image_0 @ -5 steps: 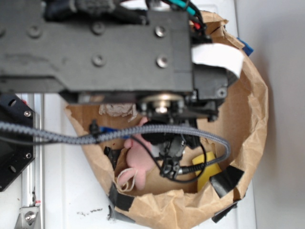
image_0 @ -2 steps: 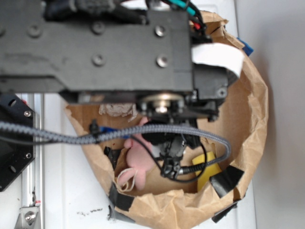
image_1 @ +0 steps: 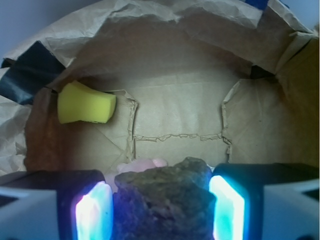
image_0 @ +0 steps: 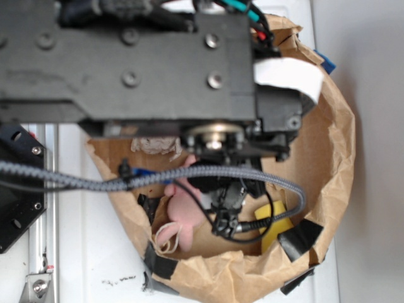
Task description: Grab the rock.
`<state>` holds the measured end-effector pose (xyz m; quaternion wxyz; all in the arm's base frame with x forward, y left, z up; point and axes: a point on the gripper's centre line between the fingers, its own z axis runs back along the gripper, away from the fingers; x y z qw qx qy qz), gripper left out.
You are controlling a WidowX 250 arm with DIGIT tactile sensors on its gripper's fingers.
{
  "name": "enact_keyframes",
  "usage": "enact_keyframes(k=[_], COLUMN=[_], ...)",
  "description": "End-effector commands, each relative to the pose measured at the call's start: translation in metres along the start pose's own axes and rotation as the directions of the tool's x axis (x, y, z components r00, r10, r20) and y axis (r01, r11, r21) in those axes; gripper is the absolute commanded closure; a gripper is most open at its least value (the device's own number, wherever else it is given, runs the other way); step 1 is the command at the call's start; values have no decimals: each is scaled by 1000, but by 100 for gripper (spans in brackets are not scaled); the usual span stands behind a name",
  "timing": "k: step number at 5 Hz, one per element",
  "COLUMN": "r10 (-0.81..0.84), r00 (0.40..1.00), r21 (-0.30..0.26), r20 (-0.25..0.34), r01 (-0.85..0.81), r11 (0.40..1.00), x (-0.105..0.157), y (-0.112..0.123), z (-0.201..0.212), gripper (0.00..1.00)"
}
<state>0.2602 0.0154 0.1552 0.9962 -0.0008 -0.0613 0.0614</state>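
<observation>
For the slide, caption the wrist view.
Gripper closed on the rock inside the paper bag, yellow sponge behind.

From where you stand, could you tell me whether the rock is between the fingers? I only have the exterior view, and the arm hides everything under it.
Observer: Yes. In the wrist view the rock fills the gap between the two fingers of the gripper, and both pads appear to touch it.
Operator: Thank you. Is anything else close to it?
Observer: A bit of the pink plush toy peeks out just behind the rock.
Operator: And the yellow sponge?
Observer: The yellow sponge lies apart, against the paper bag wall at upper left of the wrist view.
</observation>
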Motion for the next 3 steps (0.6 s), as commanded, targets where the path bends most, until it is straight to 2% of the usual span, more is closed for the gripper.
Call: enact_keyframes(k=[1,3], r10=[22,28], r00=[999,998], r21=[1,-5], r20=[49,57], r01=[-22,-28], r11=[1000,1000], x=[4,3], y=[4,4], z=[12,13], gripper=[100,100])
